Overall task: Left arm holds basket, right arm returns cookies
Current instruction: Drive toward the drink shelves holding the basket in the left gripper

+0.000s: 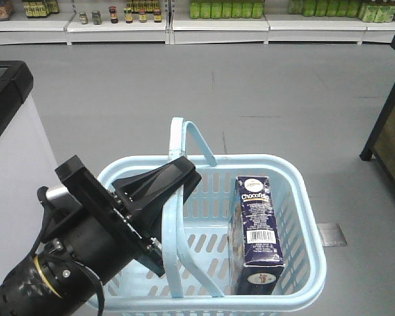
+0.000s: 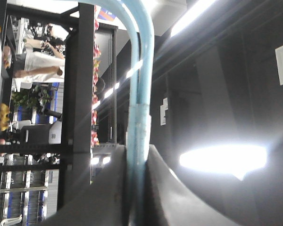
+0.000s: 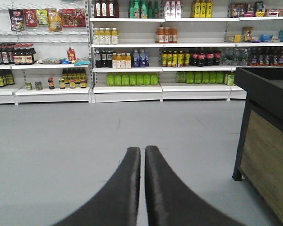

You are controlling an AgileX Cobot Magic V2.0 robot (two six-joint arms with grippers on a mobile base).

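The light blue basket (image 1: pixel 314 250) hangs low in the front view, both hoop handles (image 1: pixel 178 141) raised. My left arm (image 1: pixel 85 243) reaches in from the lower left, and the left gripper (image 1: pixel 180 168) is shut on those handles. In the left wrist view the blue handles run up out of the pinching left gripper (image 2: pixel 137 153). The cookies (image 1: pixel 257 224), a dark navy box with a barcode, stand leaning inside the basket's right half. My right gripper (image 3: pixel 143 151) is shut with nothing in it, pointing over grey floor towards the shelves; it does not show in the front view.
A white chest with a black top (image 1: pixel 6 131) stands at the left. A dark wood-panelled stand (image 1: pixel 388 112) (image 3: pixel 269 141) is at the right. Stocked white shelves (image 3: pixel 127 89) line the far wall. A metal plate (image 1: pixel 331 234) lies in the floor.
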